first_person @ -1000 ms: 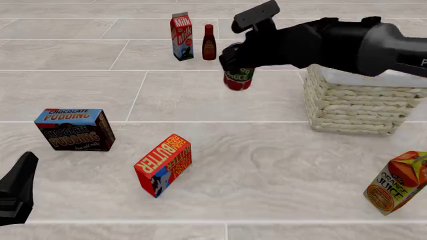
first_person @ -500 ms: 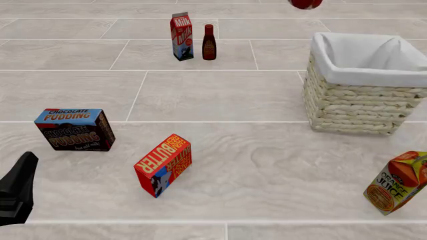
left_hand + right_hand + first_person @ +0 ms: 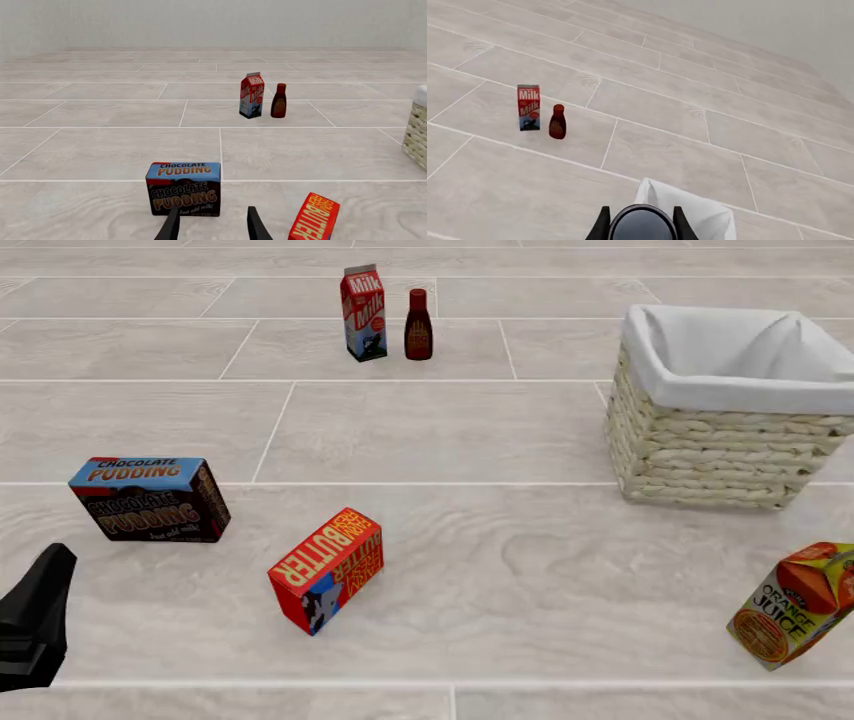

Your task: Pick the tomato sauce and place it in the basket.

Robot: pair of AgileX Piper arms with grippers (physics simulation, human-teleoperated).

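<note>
While my right end effector [image 3: 642, 226] is out of the front view, its wrist camera shows its two fingers pinching the tomato sauce [image 3: 641, 225], whose grey metal top sits between them. Past the can lies the white cloth liner of the basket [image 3: 688, 212], so I hold the can high above it. From the front, the basket [image 3: 714, 455] stands on the tiled floor at the right, its liner bare as far as I can see. My left end effector [image 3: 212, 226] hangs low near the chocolate pudding box [image 3: 184, 188], fingers spread and holding nothing. A butter box [image 3: 327, 568], milk carton [image 3: 363, 312], dark red bottle [image 3: 418, 325] and orange juice carton [image 3: 791, 605] stand scattered around.
</note>
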